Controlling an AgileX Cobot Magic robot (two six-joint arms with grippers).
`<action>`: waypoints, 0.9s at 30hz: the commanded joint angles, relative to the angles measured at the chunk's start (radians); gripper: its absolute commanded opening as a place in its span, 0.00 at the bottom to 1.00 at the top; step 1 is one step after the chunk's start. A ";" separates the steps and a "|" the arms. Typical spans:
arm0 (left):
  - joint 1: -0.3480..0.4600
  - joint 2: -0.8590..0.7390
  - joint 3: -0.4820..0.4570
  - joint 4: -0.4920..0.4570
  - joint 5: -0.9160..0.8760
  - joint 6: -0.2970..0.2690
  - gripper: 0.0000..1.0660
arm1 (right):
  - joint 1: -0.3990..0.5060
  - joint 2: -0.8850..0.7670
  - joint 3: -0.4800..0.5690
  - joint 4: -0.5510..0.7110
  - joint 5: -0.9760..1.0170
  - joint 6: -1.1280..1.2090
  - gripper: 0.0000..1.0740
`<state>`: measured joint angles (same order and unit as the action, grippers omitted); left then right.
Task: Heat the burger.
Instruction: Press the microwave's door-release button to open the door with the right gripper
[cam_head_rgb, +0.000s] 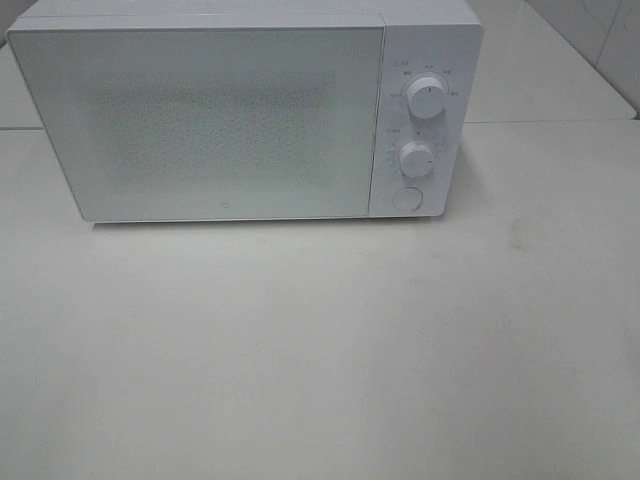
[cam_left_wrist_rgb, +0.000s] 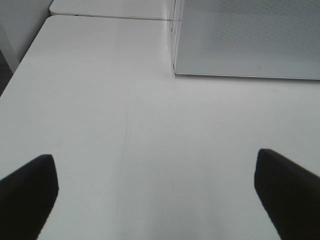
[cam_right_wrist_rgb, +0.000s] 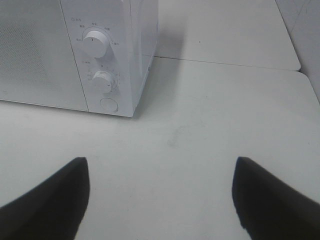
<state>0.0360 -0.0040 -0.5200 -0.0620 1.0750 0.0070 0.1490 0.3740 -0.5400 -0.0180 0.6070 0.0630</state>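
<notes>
So: one microwave (cam_head_rgb: 230, 110), door shut, on the white table (cam_head_rgb: 320, 350). Its panel has two dials, upper knob (cam_head_rgb: 427, 98) and lower knob (cam_head_rgb: 414, 158), with one round button (cam_head_rgb: 407, 198) under them. Two grippers, both spread wide and empty: left gripper (cam_left_wrist_rgb: 157, 197) before the microwave's door corner, right gripper (cam_right_wrist_rgb: 160, 200) before its panel. The high view shows neither gripper. Burger: can't tell where, no view shows it.

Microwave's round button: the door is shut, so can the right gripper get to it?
Probably yes: the right gripper is open, and only bare table lies between it and the button.
</notes>
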 joint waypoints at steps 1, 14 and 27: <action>0.000 -0.005 0.003 -0.001 -0.003 0.002 0.94 | -0.004 0.049 0.001 -0.003 -0.068 -0.007 0.71; 0.000 -0.005 0.003 -0.001 -0.003 0.002 0.94 | -0.004 0.370 0.001 -0.003 -0.332 -0.007 0.71; 0.000 -0.005 0.003 -0.001 -0.003 0.002 0.94 | -0.002 0.631 0.026 -0.003 -0.728 -0.003 0.71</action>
<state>0.0360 -0.0040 -0.5200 -0.0620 1.0750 0.0070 0.1490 0.9880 -0.5280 -0.0180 -0.0450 0.0630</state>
